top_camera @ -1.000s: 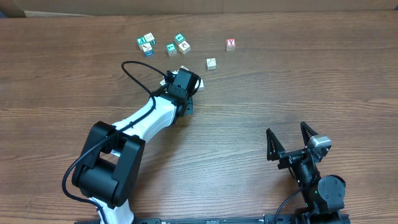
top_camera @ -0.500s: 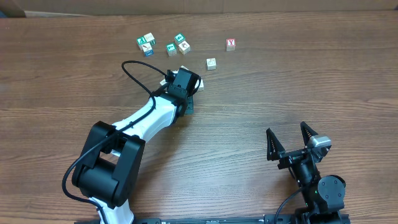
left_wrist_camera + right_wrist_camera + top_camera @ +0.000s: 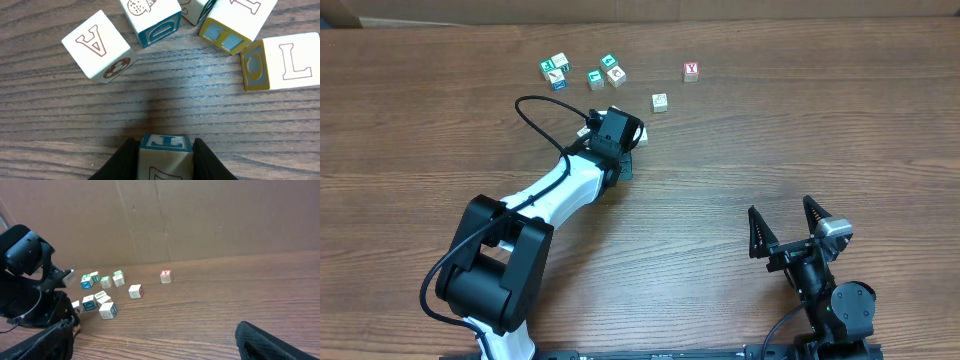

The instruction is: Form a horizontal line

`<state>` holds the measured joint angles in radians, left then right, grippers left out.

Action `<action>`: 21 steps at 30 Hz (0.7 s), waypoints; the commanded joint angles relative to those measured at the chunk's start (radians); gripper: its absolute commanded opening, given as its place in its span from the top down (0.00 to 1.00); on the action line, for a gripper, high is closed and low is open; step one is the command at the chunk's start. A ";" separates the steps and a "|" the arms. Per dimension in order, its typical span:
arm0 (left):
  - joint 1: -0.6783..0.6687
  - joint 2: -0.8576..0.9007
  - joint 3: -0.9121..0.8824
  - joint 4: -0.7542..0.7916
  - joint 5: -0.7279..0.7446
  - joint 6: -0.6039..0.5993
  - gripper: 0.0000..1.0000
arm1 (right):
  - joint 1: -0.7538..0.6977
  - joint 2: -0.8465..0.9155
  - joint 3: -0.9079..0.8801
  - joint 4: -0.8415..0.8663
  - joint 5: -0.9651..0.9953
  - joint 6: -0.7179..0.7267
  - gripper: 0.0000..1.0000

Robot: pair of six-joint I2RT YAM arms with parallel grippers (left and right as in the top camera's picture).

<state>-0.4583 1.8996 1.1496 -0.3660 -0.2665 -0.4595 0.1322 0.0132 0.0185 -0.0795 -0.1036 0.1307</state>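
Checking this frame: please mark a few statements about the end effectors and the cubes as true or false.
1. The left end effector grips a cube between its fingers. True.
2. The right end effector holds a cube. False: it is open and empty, far from the cubes.
3. The red-Y cube touches another cube. False: it stands alone.
4. In the left wrist view, the A cube lies beyond the gripped one, apart from it. True.
5. Four cubes form a straight touching row. False: they lie scattered, with no such row in view.
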 commanded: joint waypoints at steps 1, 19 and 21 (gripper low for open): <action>0.000 0.010 -0.010 0.009 -0.013 0.019 0.73 | -0.003 -0.005 -0.010 0.003 0.008 0.002 0.00; 0.000 0.010 -0.010 0.016 -0.032 0.019 0.74 | -0.003 -0.005 -0.010 0.003 0.008 0.002 0.00; 0.000 0.010 -0.010 0.016 -0.032 0.019 0.74 | -0.003 -0.005 -0.010 0.003 0.008 0.002 0.00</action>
<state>-0.4583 1.8996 1.1496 -0.3542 -0.2779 -0.4595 0.1322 0.0132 0.0185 -0.0803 -0.1032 0.1307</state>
